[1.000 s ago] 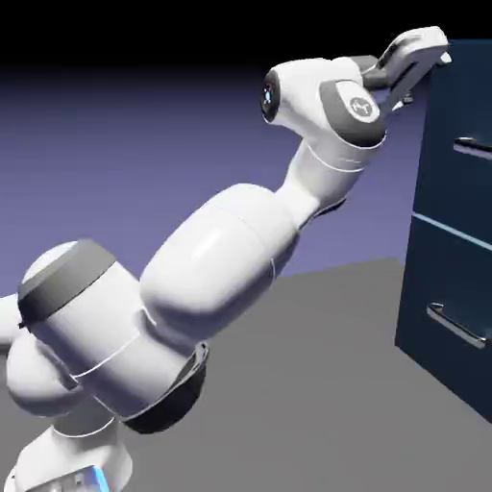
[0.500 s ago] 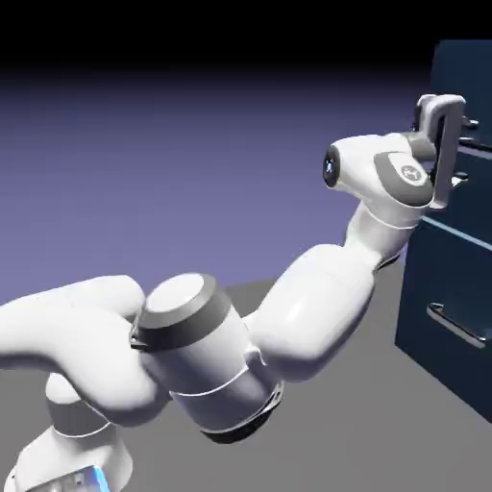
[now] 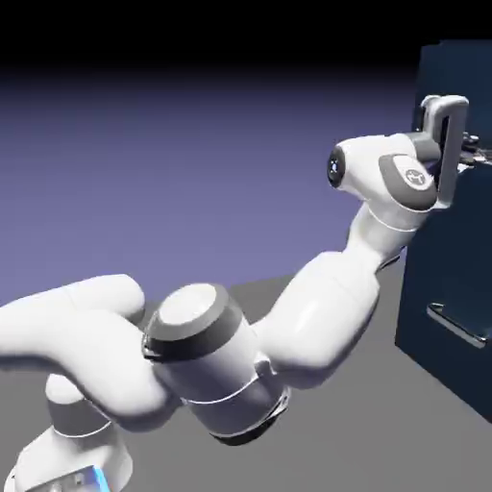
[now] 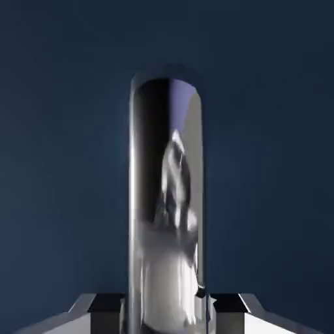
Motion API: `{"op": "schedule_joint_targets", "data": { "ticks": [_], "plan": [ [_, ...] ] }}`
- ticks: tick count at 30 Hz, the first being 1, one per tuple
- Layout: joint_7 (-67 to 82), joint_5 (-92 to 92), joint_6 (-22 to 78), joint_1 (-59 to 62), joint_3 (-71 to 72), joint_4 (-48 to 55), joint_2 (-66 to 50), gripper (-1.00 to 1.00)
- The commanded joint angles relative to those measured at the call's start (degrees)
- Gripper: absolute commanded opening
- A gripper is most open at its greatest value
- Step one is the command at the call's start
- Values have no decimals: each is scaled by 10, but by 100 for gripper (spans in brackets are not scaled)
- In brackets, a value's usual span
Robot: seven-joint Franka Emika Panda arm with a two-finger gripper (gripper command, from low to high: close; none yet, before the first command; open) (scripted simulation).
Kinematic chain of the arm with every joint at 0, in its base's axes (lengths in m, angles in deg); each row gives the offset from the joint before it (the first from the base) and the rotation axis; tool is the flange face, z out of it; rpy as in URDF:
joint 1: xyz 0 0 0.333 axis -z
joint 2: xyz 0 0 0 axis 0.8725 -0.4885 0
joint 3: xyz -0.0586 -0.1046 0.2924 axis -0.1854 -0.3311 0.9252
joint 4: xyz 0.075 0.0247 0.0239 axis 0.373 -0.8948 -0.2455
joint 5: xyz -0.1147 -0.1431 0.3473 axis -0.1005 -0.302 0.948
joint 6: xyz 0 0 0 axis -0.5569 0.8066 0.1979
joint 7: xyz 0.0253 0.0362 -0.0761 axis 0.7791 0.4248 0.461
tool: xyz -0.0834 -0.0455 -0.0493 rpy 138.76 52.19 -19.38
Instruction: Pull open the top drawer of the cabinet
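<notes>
The navy cabinet (image 3: 428, 279) stands at the exterior view's right. My gripper (image 3: 469, 154) is pressed up against the front of the top drawer (image 3: 452, 82), and the white hand hides most of that drawer's silver bar handle. In the hand view the handle (image 4: 166, 196) runs up the middle as a shiny bar. It passes between my two grey fingertips (image 4: 98, 305) at the bottom edge, and my gripper (image 4: 166, 308) is shut on it. The drawer's dark blue front (image 4: 59, 130) fills the background.
The lower drawer's silver handle (image 3: 456, 325) shows below my hand on the cabinet's front. My white arm stretches from the lower left across the grey table (image 3: 336, 423) toward the cabinet.
The arm swung down from above the cabinet to the top drawer's handle, and the jaws closed on it. The upper front edge now sits slightly further left than half a second ago.
</notes>
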Motion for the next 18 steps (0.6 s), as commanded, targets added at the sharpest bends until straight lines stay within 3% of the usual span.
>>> {"op": "schedule_joint_targets", "data": {
  "ticks": [1,18],
  "plan": [
    [-1,3,6,15,4,-21,3,-100],
    [-11,123,50,329,106,-370,71,-100]
  ]
}}
